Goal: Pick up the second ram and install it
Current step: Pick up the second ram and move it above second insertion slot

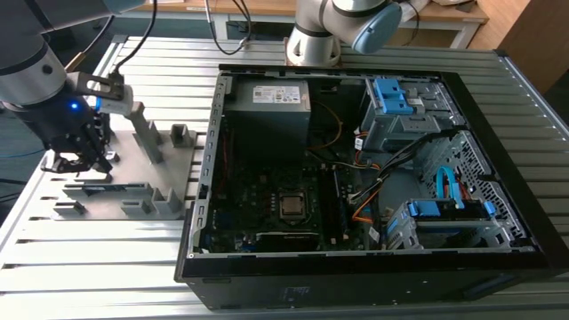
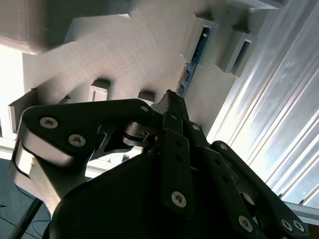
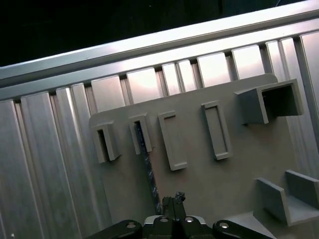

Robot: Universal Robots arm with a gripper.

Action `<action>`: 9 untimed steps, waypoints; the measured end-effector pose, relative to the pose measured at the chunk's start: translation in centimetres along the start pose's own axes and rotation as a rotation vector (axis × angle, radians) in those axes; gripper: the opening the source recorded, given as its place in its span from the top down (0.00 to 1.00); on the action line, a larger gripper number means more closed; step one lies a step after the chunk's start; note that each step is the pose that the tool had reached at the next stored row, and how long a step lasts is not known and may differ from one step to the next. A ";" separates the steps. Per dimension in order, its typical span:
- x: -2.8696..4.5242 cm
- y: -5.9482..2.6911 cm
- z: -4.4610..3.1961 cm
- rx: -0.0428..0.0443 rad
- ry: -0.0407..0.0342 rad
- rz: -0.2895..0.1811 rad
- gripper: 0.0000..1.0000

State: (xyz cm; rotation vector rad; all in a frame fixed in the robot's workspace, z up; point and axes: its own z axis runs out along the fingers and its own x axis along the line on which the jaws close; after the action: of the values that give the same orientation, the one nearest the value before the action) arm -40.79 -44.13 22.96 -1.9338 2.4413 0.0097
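Observation:
The second ram stands on edge in the slotted blocks of the grey holder plate, a thin dark board with a bluish label. In the exterior view it is the dark strip at the plate's near left. My gripper hangs low over that end of the plate. In both wrist views its black fingertips are pressed together right at the ram's near end. I cannot tell whether they touch the board. The ram still sits in its slots.
The open computer case lies to the exterior view's right of the holder plate, with motherboard, power supply and blue drive brackets inside. Tall grey blocks stand on the plate. A second robot arm's base is behind the case.

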 end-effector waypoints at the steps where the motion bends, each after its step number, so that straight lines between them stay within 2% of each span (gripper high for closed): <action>1: 0.00 0.00 0.00 -0.0002 -0.0001 -0.009 0.90; 7: 0.03 0.04 0.04 -0.0019 -0.0012 -0.085 0.90; 9: 0.22 0.10 0.03 -0.0027 -0.0025 -0.093 0.90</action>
State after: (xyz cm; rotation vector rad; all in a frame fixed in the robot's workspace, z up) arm -40.94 -44.32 22.93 -2.0447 2.3484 0.0133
